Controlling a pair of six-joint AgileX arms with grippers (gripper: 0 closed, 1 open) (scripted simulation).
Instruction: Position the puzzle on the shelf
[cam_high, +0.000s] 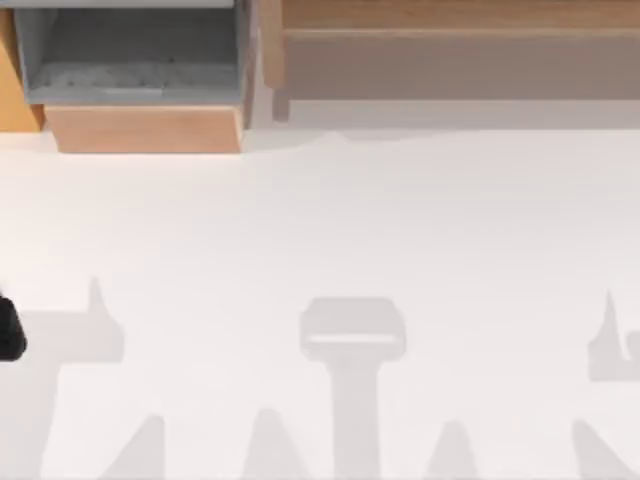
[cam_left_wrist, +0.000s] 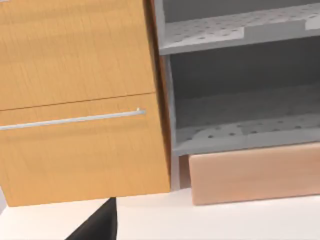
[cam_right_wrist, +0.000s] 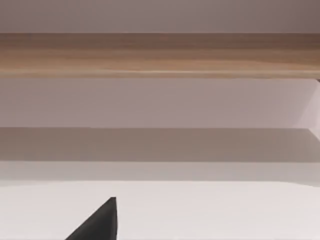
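The puzzle is out of view. The shelf (cam_high: 450, 60) is a long brown wooden unit along the back right of the table, with a plank top edge and a shaded recess. The right wrist view faces the shelf (cam_right_wrist: 160, 55) from across bare white table. A dark part of my right gripper (cam_right_wrist: 97, 225) juts in at that view's edge, well short of the shelf. My left arm (cam_high: 8, 328) is parked at the table's far left edge. A dark part of my left gripper (cam_left_wrist: 97, 225) hangs over the table in front of the cabinet.
A grey-lined box (cam_high: 140, 60) with a light wood front stands at the back left. Beside it is an orange wooden door (cam_left_wrist: 75, 120) with a metal bar handle, and perforated grey boards (cam_left_wrist: 240, 120) sit inside the box. The white table (cam_high: 320, 230) stretches across the middle.
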